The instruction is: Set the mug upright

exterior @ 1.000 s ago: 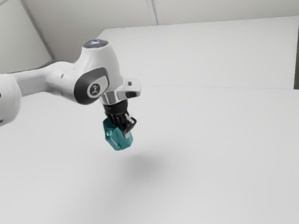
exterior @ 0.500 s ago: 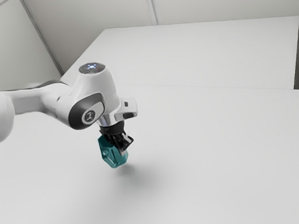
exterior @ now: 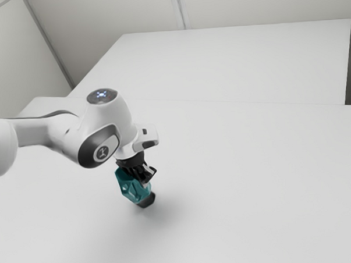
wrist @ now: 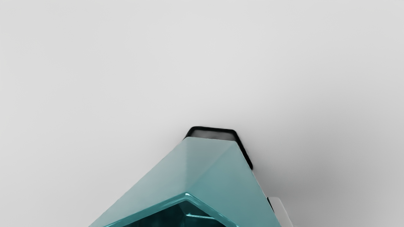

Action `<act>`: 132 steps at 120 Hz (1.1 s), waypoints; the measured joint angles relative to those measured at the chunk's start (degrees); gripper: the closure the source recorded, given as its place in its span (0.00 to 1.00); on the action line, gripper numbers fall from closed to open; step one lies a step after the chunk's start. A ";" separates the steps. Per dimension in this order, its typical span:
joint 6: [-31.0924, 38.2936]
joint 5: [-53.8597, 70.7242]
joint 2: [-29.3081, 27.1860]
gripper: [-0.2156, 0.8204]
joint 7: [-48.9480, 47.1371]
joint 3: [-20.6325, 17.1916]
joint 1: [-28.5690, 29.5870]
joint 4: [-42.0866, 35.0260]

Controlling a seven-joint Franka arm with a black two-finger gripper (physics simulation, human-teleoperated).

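A round mark (exterior: 102, 152) on the arm (exterior: 62, 138) is too small to read. The end effector (exterior: 146, 180) is clamped on the teal mug (exterior: 131, 187), whose angular rim (wrist: 186, 195) opens up toward the hand, with dark teal walls inside. Its long axis leans, the black base (wrist: 211, 135) lowest, toward the exterior view's right, close above or on the white table (exterior: 253, 180); I can't tell which.

The arm (exterior: 59, 133) reaches out, bent; its tool (exterior: 147, 182) angles downward.
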 joint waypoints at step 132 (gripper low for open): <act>3.65 -0.60 -1.41 0.40 -1.53 -0.03 1.88 -0.98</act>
